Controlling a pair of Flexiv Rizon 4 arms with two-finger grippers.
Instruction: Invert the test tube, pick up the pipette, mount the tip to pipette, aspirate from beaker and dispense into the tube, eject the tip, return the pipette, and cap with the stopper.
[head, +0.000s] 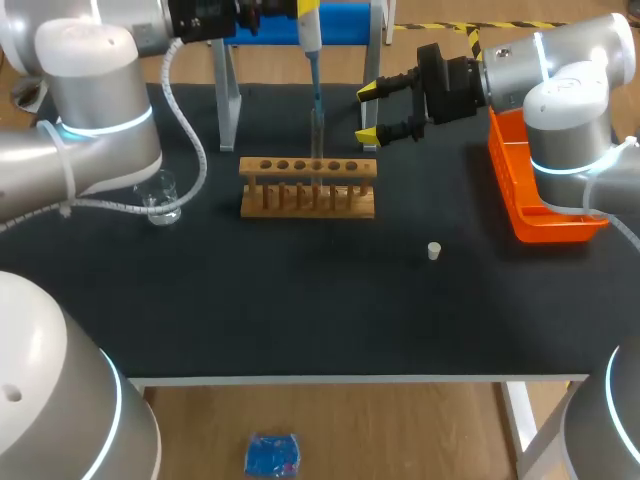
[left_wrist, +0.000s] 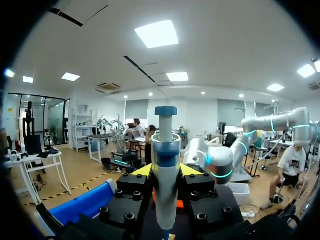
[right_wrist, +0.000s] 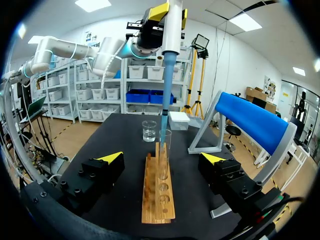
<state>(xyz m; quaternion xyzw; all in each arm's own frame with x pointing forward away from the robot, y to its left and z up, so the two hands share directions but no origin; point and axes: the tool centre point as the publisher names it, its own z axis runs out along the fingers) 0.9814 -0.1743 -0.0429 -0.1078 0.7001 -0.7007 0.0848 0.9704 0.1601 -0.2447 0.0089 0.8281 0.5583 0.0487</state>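
Note:
My left gripper (head: 302, 12) hangs above the back of the table, shut on the pipette (left_wrist: 166, 165), which stands upright between its yellow tips. The pipette's blue tip (head: 316, 95) points down into a clear test tube (head: 318, 135) that stands upright in the wooden rack (head: 308, 186). In the right wrist view the pipette (right_wrist: 169, 45) drops into the tube (right_wrist: 165, 141) near the rack's (right_wrist: 159, 192) middle. My right gripper (head: 368, 113) is open just right of the tube, with nothing between its fingers. The glass beaker (head: 160, 196) stands left of the rack. A small white stopper (head: 434, 251) lies at front right.
An orange tray (head: 545, 200) sits at the right edge under my right arm. A blue pipette stand (head: 345, 20) on grey legs stands at the back behind the rack. A white box (right_wrist: 179, 120) rests beyond the rack near the beaker (right_wrist: 149, 131).

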